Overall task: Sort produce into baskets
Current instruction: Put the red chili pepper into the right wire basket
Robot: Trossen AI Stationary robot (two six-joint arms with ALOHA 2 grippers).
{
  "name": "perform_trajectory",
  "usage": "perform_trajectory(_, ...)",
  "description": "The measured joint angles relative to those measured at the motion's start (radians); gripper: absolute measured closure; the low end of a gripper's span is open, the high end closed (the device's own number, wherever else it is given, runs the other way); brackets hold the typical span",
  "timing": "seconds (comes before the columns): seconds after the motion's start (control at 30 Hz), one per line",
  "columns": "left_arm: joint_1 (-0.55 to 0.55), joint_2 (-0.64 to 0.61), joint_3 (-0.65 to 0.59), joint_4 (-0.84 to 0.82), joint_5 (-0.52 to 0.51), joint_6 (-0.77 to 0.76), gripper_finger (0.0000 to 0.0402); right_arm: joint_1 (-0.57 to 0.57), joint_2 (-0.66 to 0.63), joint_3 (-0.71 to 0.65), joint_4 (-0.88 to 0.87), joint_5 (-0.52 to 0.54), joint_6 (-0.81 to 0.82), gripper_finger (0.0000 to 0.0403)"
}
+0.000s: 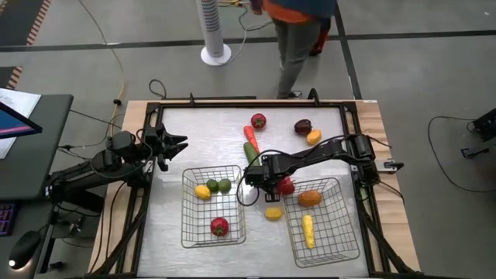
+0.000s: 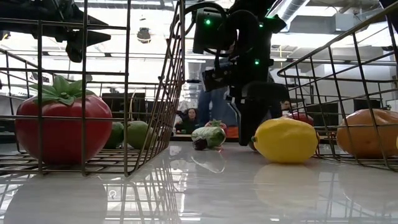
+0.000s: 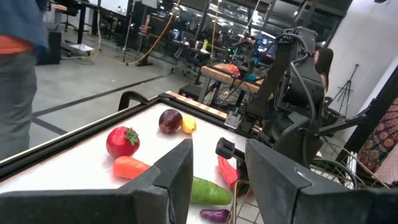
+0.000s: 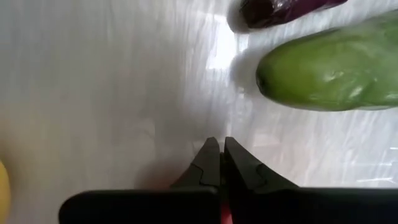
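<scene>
My right gripper [image 1: 260, 180] is shut and points down at the table between the two wire baskets; it also shows in its own wrist view [image 4: 222, 155] and in the low view [image 2: 249, 134]. A red piece [image 1: 287, 184] lies right beside it. A green cucumber [image 4: 329, 74] and a dark maroon piece [image 4: 280, 9] lie just beyond its tips. A lemon [image 2: 286, 140] lies on the table near it. The left basket [image 1: 186, 232] holds a tomato [image 2: 62, 127], a yellow piece and two green pieces. The right basket [image 1: 341, 248] holds an orange piece [image 1: 309, 198] and corn [image 1: 308, 230]. My left gripper [image 3: 217, 180] is open and empty at the table's left. My right gripper's shut fingers [image 4: 208, 163] point down at the bare table top, with nothing between them. The red piece [image 1: 287, 184] lies close by its side; I cannot tell whether they touch.
A tomato [image 1: 258, 121], a maroon piece [image 1: 302, 126], a yellow-orange piece [image 1: 313, 137] and a carrot [image 1: 250, 133] lie at the table's far middle. A person [image 1: 298, 31] stands beyond the far edge. A black frame [image 1: 232, 103] rims the table.
</scene>
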Motion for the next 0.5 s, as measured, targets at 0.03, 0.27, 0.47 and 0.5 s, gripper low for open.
perform_trajectory(0.03,0.0,0.0,0.0,0.0,0.0,0.0,0.0269,0.0,0.0,0.006,-0.004,0.0,-0.001,0.0374)
perform_trajectory(0.27,0.0,0.0,0.0,-0.001,0.0,-0.001,0.0269,0.0,0.0,0.119,-0.076,0.035,-0.036,0.0374)
perform_trajectory(0.47,0.0,0.0,0.0,-0.006,0.0,0.005,0.0269,-0.006,0.0,0.242,-0.227,0.08,-0.042,0.0374)
perform_trajectory(0.5,0.0,0.0,0.0,-0.006,0.0,0.005,0.0269,-0.006,0.0,0.262,-0.248,0.082,-0.041,0.0374)
